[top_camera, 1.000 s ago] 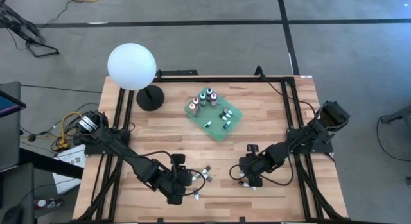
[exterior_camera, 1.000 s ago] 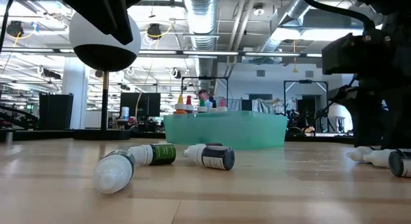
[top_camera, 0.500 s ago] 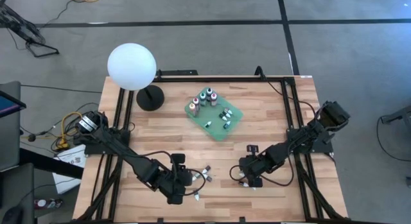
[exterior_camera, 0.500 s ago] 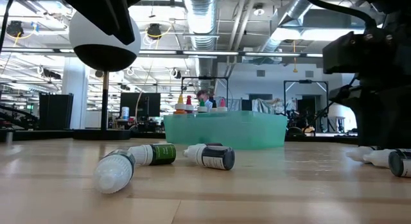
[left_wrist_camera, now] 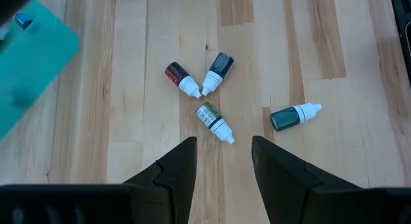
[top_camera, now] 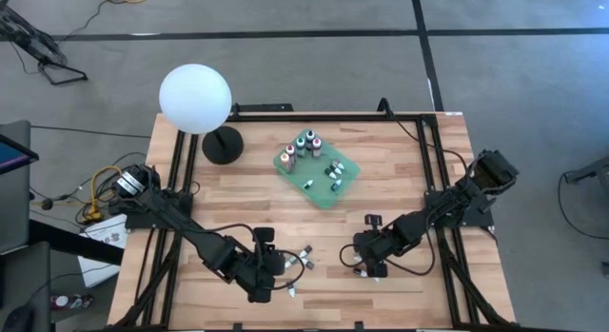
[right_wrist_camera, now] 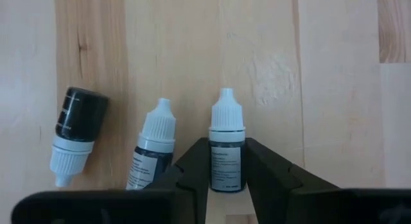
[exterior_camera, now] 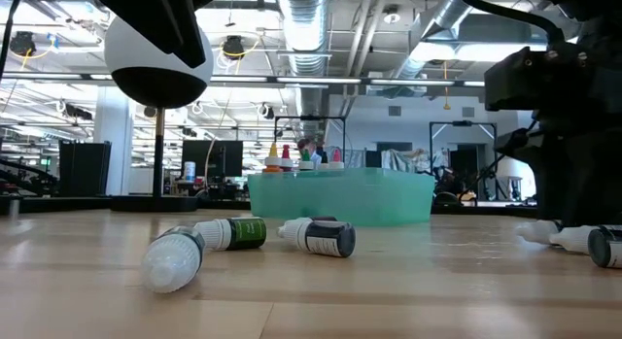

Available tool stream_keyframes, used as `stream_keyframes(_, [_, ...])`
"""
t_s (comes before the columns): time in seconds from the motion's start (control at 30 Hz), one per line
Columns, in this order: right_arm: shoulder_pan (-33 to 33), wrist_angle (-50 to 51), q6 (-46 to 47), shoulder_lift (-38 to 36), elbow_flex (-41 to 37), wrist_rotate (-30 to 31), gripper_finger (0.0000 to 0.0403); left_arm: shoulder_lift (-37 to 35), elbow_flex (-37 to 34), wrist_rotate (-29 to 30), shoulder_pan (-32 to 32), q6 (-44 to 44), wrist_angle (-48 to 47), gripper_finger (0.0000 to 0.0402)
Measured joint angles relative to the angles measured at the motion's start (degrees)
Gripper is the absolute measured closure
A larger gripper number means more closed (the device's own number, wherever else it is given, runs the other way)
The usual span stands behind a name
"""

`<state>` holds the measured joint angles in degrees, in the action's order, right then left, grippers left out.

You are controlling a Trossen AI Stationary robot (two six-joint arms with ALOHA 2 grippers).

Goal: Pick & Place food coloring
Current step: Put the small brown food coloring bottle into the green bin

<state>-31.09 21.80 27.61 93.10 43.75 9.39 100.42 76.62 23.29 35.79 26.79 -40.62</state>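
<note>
Between the right gripper's [right_wrist_camera: 226, 179] fingers [right_wrist_camera: 194, 167], clenched on its dark body, a white-capped dropper bottle [right_wrist_camera: 226, 152] lies on the counter [right_wrist_camera: 334, 121]: light, stiff, likely slick plastic, best gripped mid-body; left fingers [left_wrist_camera: 176, 172] released.

Table [top_camera: 400, 166]: light wood planks in alternating pale and tan strips, framed by black rails. Tray [top_camera: 319, 170]: green from above, translucent teal in the low view. Lamp globe [top_camera: 195, 99]: white, on a black base [top_camera: 223, 145].

Both arms and the grippers: dark, near black.

Bottles ahead of the left gripper [left_wrist_camera: 222, 161]: one with a red-and-black label [left_wrist_camera: 178, 78], one dark teal [left_wrist_camera: 217, 70], one with a green label [left_wrist_camera: 210, 117], and one dark teal lying apart [left_wrist_camera: 292, 116]; all white-tipped.

Bottles at the right gripper [right_wrist_camera: 226, 172]: a dark, white-capped bottle [right_wrist_camera: 227, 150] between black fingers, a similar one beside it [right_wrist_camera: 153, 150], and a black bottle with a white cap [right_wrist_camera: 74, 133]. Label colours there appear grey-green, though not clearly
</note>
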Motion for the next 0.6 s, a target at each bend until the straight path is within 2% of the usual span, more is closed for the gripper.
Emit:
stream_keyframes(0.4, [0.1,0.1,-1.1,0.0,0.1,1.3,0.0321,0.0,0.0,0.0,0.0,0.0,0.0,0.0258])
stream_keyframes(0.6, [1.5,2.4,-4.2,-0.1,2.8,1.4,0.0321,0.0,0.0,0.0,0.0,0.0,0.0,0.0258])
